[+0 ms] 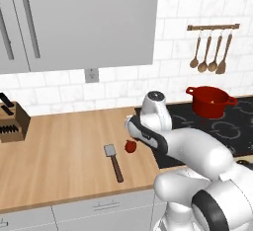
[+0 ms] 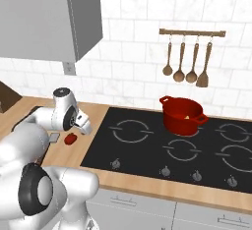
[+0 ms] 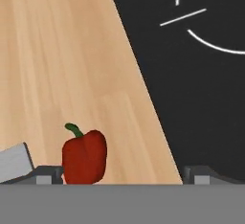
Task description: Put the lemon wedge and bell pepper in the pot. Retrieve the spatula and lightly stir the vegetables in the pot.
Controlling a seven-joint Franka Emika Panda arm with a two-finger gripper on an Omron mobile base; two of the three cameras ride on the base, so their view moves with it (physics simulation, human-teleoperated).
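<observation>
The small red bell pepper (image 1: 130, 146) (image 2: 70, 138) (image 3: 84, 157) stands on the wooden counter just left of the cooktop. My gripper (image 1: 136, 137) (image 2: 80, 128) (image 3: 123, 175) hovers over it, open and holding nothing; in the hand view the pepper sits close to the left fingertip (image 3: 45, 173). The spatula (image 1: 114, 162) lies flat to the pepper's left, grey blade (image 3: 14, 163) (image 2: 54, 136) toward the wall. The deep-red pot (image 1: 210, 101) (image 2: 183, 115) stands on a back burner. A tiny yellow lemon wedge (image 1: 213, 100) (image 2: 187, 118) lies inside it.
The black cooktop (image 1: 227, 129) (image 2: 162, 148) has knobs along its front. Wooden spoons and a turner (image 1: 211, 53) (image 2: 188, 63) hang on a wall rail above the pot. A knife block (image 1: 11, 122) stands far left. Cabinets (image 1: 79, 20) hang overhead.
</observation>
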